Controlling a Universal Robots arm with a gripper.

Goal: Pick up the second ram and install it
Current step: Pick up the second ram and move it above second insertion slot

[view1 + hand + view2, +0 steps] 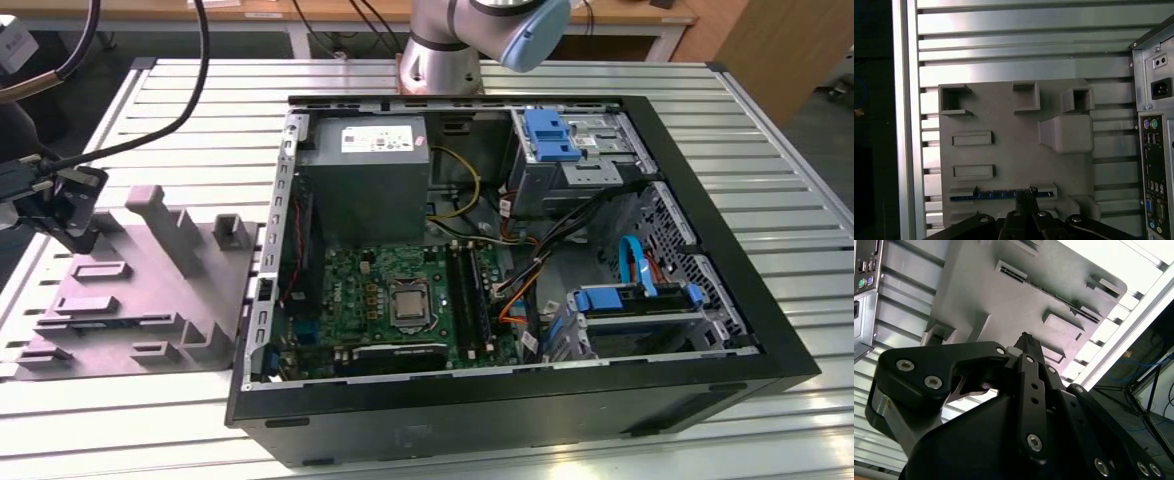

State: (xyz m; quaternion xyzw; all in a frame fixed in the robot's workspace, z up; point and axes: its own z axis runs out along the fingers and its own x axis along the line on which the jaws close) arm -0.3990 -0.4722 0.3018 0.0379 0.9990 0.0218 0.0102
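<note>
The end effector hangs over the far side of a grey holder block that lies on the slatted metal bench, at the exterior view's left of an open computer case. In the first wrist view its fingertips meet in a single narrow point. They look pressed together with nothing between them. The second wrist view shows the same dark tip edge-on, held clear above the block's grey surface.

The second ram has not been lifted. It lies lengthwise in a long shallow slot of the block, a thin blue strip showing on both sides of the fingertips, which sit almost directly over it. Other pockets and raised stops on the block stand near it. Whether the tip touches the stick cannot be told from that view, but the exterior view shows the end effector well above the block.

Inside the case lies the green motherboard with its long black slots, and above it in the picture sits the grey power-supply box. The arm's base stands on the bench behind the case. The case's rear panel, with its ports, shows just beside the block in the first wrist view.
</note>
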